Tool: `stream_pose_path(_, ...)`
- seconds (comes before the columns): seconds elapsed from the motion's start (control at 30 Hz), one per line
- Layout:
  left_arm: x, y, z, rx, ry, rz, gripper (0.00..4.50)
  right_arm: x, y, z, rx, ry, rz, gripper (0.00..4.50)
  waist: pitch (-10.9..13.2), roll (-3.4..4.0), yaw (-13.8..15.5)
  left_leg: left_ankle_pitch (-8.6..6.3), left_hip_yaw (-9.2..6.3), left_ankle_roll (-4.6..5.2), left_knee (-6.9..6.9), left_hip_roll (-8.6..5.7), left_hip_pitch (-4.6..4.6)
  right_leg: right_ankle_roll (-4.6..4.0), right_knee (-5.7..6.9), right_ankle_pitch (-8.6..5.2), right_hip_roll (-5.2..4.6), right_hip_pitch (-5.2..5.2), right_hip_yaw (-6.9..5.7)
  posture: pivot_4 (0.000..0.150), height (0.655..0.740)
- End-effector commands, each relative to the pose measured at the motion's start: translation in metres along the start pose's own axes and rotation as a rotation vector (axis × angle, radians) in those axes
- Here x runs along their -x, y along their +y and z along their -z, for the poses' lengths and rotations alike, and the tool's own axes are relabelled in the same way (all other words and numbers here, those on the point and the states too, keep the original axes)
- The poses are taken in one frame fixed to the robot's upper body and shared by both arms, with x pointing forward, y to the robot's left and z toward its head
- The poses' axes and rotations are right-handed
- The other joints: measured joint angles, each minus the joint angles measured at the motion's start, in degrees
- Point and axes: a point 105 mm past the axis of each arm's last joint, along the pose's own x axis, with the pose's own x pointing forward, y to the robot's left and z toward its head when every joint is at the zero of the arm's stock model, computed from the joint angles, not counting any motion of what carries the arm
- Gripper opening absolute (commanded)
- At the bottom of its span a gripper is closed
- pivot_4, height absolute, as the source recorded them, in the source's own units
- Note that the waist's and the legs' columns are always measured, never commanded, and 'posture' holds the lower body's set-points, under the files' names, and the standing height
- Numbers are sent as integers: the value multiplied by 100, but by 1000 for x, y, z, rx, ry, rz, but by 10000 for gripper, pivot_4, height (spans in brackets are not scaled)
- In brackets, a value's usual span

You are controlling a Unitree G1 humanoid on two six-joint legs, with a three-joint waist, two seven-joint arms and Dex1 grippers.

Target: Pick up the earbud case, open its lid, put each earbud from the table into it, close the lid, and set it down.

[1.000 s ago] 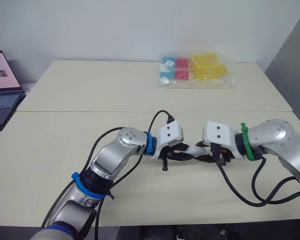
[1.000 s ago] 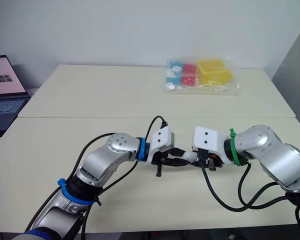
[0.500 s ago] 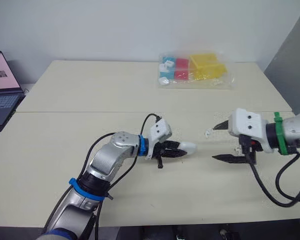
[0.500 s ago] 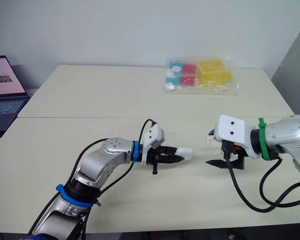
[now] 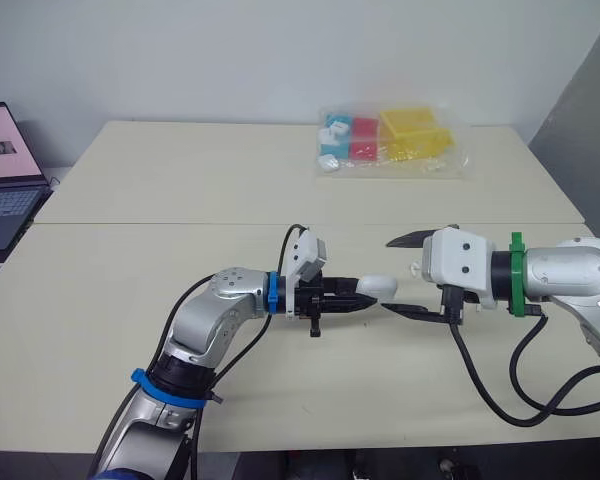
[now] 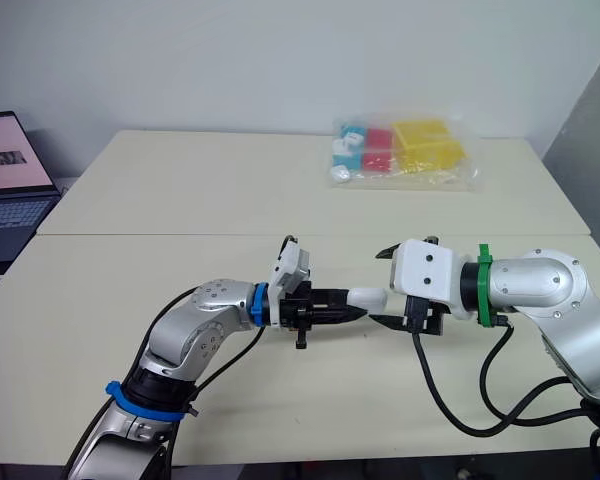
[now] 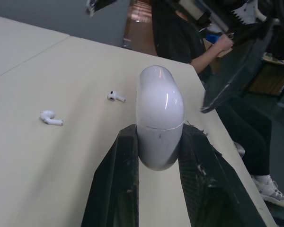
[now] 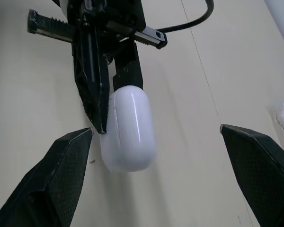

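Beige table [image 5: 160, 300] against a white wall; laptop [image 5: 2, 170] at the left edge of the frame, bag of coloured blocks [image 5: 390, 140] at upper centre. Earbud case [image 5: 376, 288] is mid-frame, clear of the tabletop, pinched by the left gripper [image 5: 354, 299], whose jaws are closed on one end. Right gripper [image 5: 388, 276] faces it from the right with jaws spread wide, one finger higher in the frame than the case's free end and one lower, neither touching. Lid is closed; a seam line rings the case just at the left fingertips. Judgement: small, light, rigid shell, glossy and rounded, so slippery in a two-finger pinch and liable to squirt out if squeezed on the dome. Best hold for opening looks to be the free end beyond the seam, across its flatter faces, with modest force. One earbud [image 7: 51, 118] and a second earbud [image 7: 116, 96] lie apart on the table beyond the case; tiny, likely to roll. Not resolved: the hinge side, the end buried between the left fingers, and a white blur cut off at the right wrist view's edge.
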Motion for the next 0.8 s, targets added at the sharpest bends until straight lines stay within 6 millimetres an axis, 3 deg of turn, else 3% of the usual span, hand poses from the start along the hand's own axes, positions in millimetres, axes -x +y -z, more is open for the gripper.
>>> stream_pose_path(0.03, -4, -11, -11, -89, -12, 49, 7746, 2, -9, -6, 29, -15, 38, 45000, 0, 0, 1, 0, 0, 0, 0, 0, -1, 0, 0, 0, 0, 0, -1, 1500, 7358)
stream_pose_path(0.8, -2, -20, 1, -209, 58, 97, 7746, 10, -14, -3, -80, -9, 38, 45000, 0, 0, 1, 0, -1, 0, -1, 1, 0, -1, 1, 0, 1, 0, -3, 1500, 7358)
